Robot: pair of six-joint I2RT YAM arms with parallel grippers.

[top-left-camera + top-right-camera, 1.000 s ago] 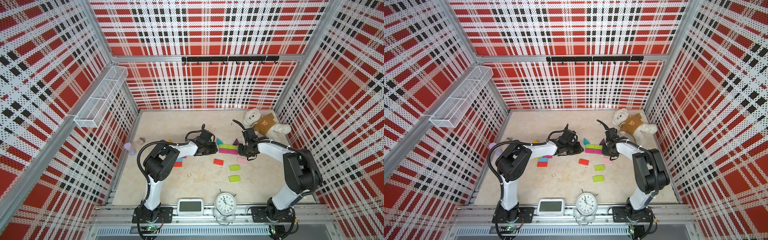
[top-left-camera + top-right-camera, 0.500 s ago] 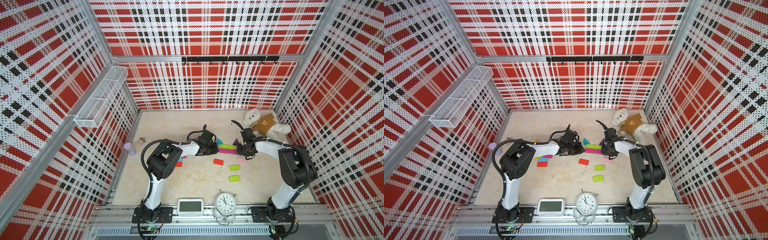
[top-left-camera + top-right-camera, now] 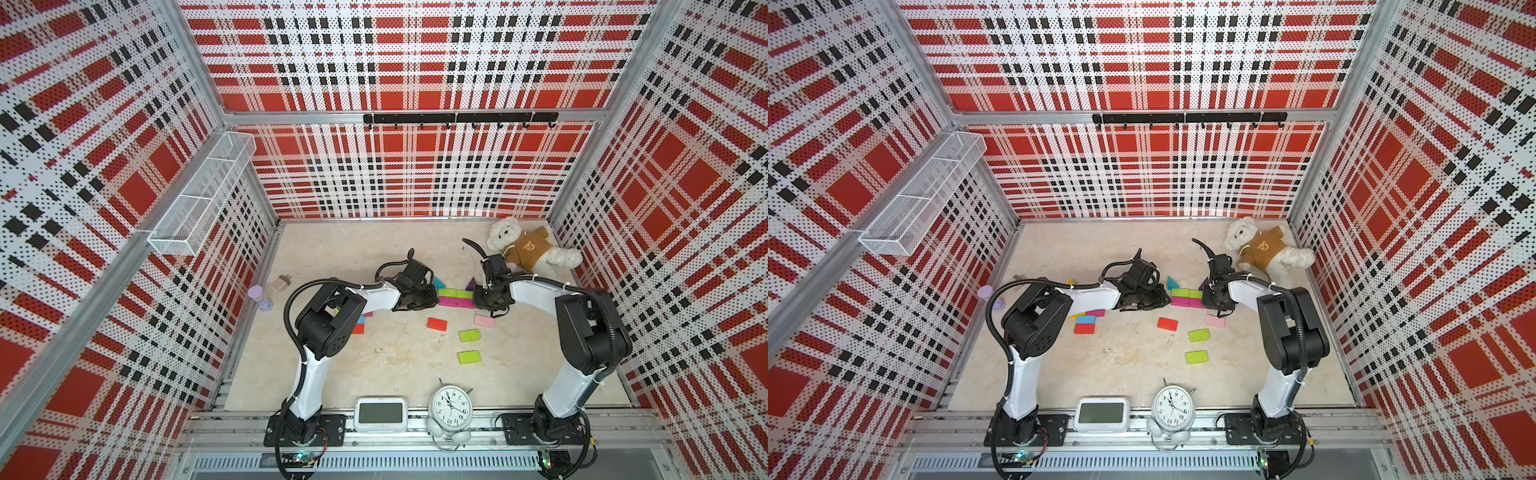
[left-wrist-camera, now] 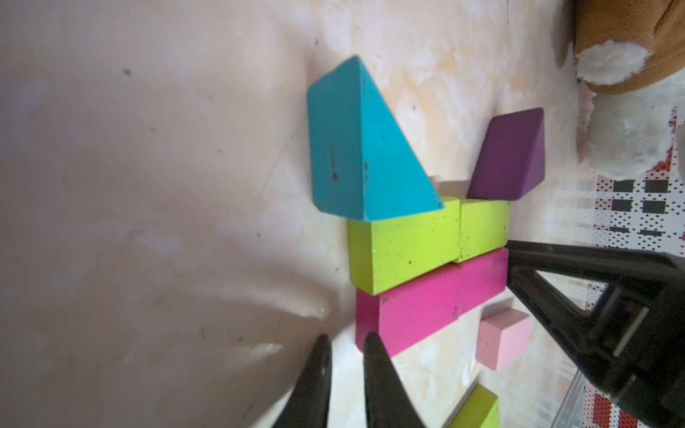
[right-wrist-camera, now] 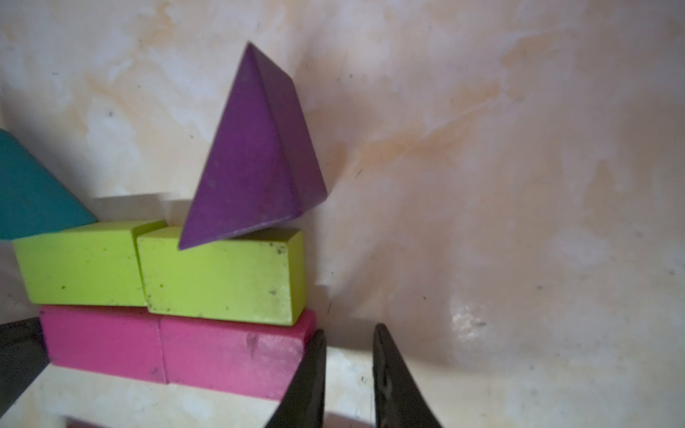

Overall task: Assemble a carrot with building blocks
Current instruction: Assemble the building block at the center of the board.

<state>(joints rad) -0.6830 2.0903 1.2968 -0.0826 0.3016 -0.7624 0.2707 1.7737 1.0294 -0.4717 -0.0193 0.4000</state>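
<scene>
Building blocks (image 3: 1187, 293), matte painted wood: lime rectangular bricks (image 3: 455, 293) against magenta rectangular bricks (image 3: 455, 302), mid-table betw. L gripper (image 4: 346, 342) (closed, empty) & R gripper (image 5: 348, 337) (slightly parted, empty). Only wrist views show paint specks and purple triangular wedge (image 5: 255, 148) touching lime's far edge.

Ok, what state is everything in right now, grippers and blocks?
Magenta bricks: flat, end to end.
Lime pair: flat, end to end, against the magenta bricks.
Teal wedge: lying flat, touching the lime pair.
Purple wedge: skewed, at the lime pair's edge.
Pink brick: flat, loose.
Red brick: flat, loose.
Left gripper: shut, empty, at the magenta bricks' end.
Right gripper: slightly open, empty, at the opposite end.
</scene>
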